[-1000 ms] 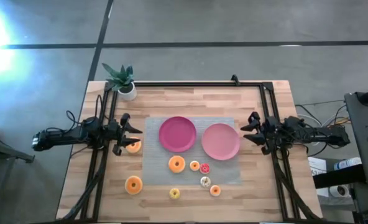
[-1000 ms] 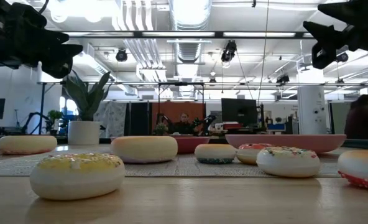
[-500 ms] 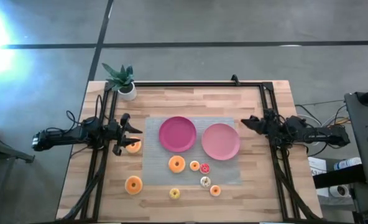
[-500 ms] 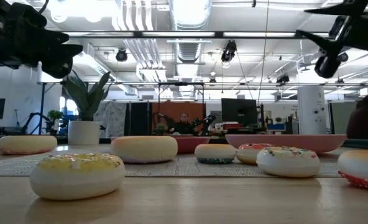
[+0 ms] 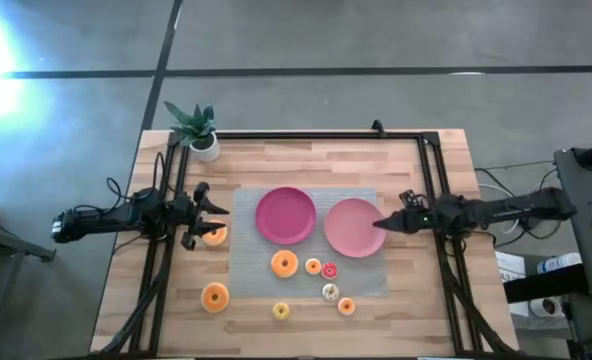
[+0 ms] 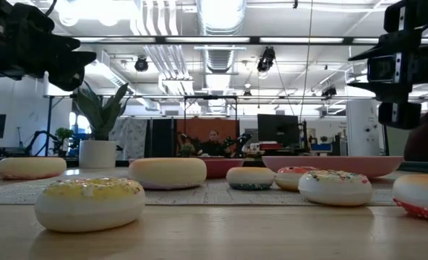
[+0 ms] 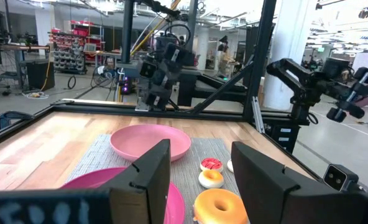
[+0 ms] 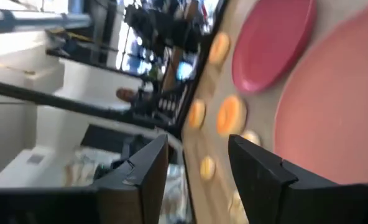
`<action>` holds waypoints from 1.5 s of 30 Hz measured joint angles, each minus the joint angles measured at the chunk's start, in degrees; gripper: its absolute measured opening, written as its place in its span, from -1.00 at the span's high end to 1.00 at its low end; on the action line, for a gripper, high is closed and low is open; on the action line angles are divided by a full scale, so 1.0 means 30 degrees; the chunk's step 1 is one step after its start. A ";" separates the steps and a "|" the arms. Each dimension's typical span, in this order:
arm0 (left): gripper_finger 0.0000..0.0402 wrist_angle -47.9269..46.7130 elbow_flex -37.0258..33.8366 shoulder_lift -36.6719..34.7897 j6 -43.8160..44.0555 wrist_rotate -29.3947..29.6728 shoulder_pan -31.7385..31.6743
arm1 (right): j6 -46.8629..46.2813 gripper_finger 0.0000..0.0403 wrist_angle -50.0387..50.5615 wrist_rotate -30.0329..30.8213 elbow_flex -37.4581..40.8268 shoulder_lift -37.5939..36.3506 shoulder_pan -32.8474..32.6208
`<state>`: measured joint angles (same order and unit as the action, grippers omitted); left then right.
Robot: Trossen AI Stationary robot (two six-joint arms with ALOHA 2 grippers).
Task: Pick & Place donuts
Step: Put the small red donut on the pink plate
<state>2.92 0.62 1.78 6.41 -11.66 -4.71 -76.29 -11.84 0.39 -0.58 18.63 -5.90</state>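
Several small donuts lie flat on the table and grey mat: a large orange one [image 5: 284, 264], small orange [image 5: 313, 267], red [image 5: 329, 269], cream [image 5: 330, 292], yellow [image 5: 281, 311], and another orange [image 5: 215, 297]. My left gripper [image 5: 208, 212] hangs open in the air by the mat's left edge, just above and beside an orange donut [image 5: 214, 236]. My right gripper [image 5: 381, 223] is open and rolled onto its side, above the right rim of the lighter pink plate [image 5: 354, 227]. Its wrist view [image 8: 193, 180] looks across both plates.
A darker pink plate [image 5: 285, 215] sits left of the lighter one on the grey mat [image 5: 246, 255]. A potted plant [image 5: 198, 130] stands at the far left corner. Black frame rails [image 5: 316, 134] run along the far and side edges. Bare wood shows along the near edge.
My right gripper has come down and shifted slightly left, from just right of the lighter pink plate to above its right rim, rolling about its own axis as it went. The donuts and plates have not moved.
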 joint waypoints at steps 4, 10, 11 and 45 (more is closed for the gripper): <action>0.28 -0.0003 -0.0003 -0.0003 -0.0004 -0.0007 -0.0001 | -0.1476 0.28 -0.0142 -0.1260 -0.0727 0.1720 -0.1244; 0.28 0.0000 0.0000 -0.0003 -0.0007 -0.0003 0.0003 | -0.2456 0.34 -0.0066 -0.2672 -0.3414 0.5581 -0.3232; 0.28 -0.0007 0.0000 -0.0007 -0.0007 0.0001 0.0007 | -0.2450 0.35 0.0257 -0.2679 -0.4078 0.6459 -0.3547; 0.28 -0.0007 -0.0002 -0.0001 -0.0001 -0.0001 -0.0001 | 0.4867 0.08 1.5755 -0.4559 -2.4381 2.9848 -0.9298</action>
<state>2.90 0.62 1.78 6.41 -11.66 -4.71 -61.69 35.43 -13.29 -73.72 108.17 -33.80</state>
